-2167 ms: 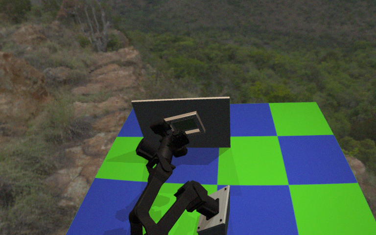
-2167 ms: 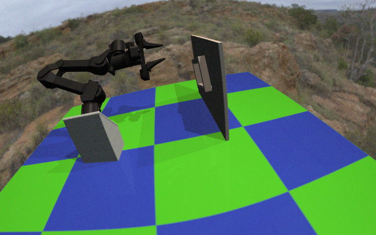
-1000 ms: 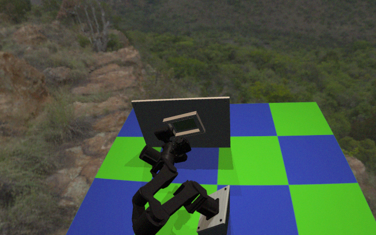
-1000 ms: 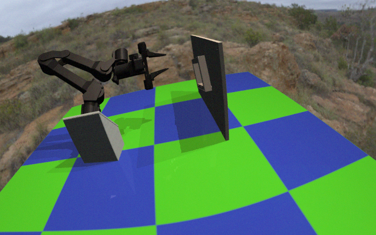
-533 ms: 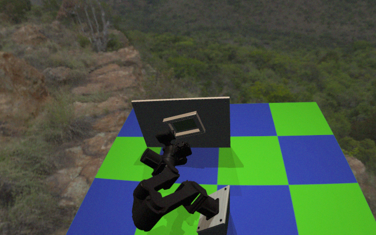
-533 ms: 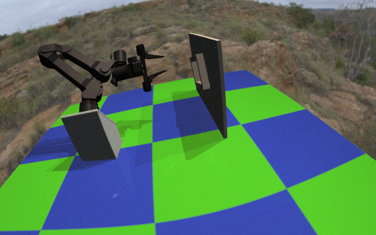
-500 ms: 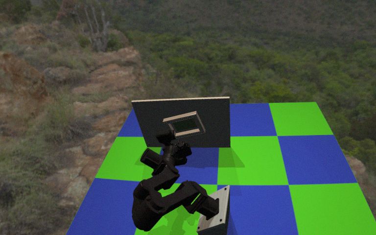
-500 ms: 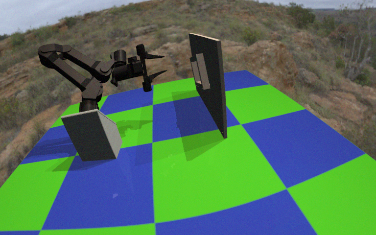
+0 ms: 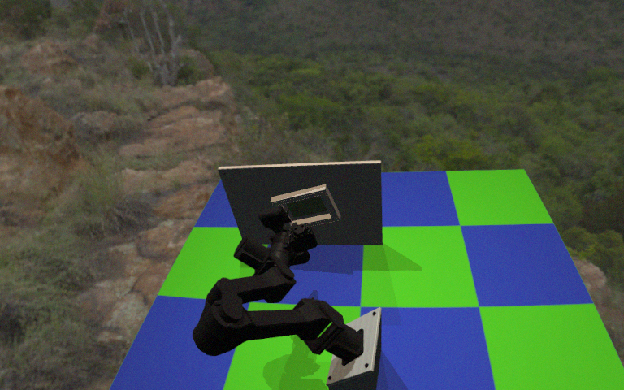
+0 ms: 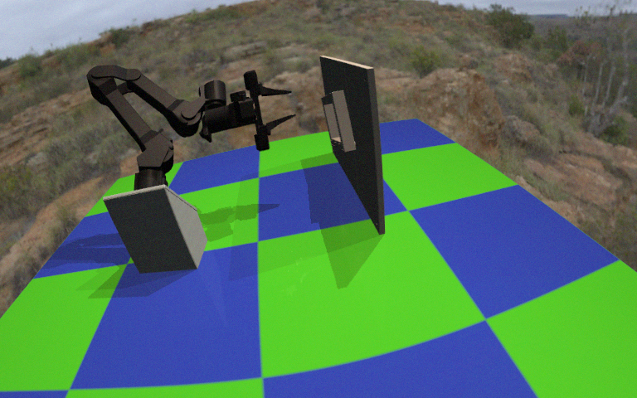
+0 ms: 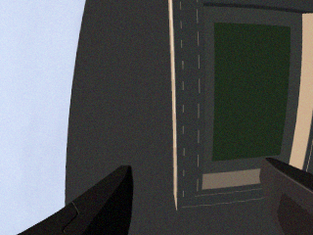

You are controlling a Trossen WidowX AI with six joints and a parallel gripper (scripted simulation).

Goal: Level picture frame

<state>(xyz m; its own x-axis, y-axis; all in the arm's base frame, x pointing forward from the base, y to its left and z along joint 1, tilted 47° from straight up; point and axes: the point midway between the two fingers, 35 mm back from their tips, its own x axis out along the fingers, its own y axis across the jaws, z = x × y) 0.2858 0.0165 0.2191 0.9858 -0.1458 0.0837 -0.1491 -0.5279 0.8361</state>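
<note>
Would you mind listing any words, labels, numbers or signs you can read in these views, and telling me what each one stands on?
There is no readable text in any view.
The picture frame shows only a plain dark green panel.
The wall board, the arm's base block, the gripper and the checkered floor bear no markings.

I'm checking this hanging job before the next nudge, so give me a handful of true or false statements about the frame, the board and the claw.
1. The picture frame hangs tilted on the dark wall board. True.
2. The claw is shut on the frame. False: it is open and stands apart from the frame, holding nothing.
3. The board stands upright on a blue and green checkered floor. True.
4. The frame holds a bright red panel. False: its panel is dark green.
5. The arm's base block touches the board. False: open floor separates them.
</note>
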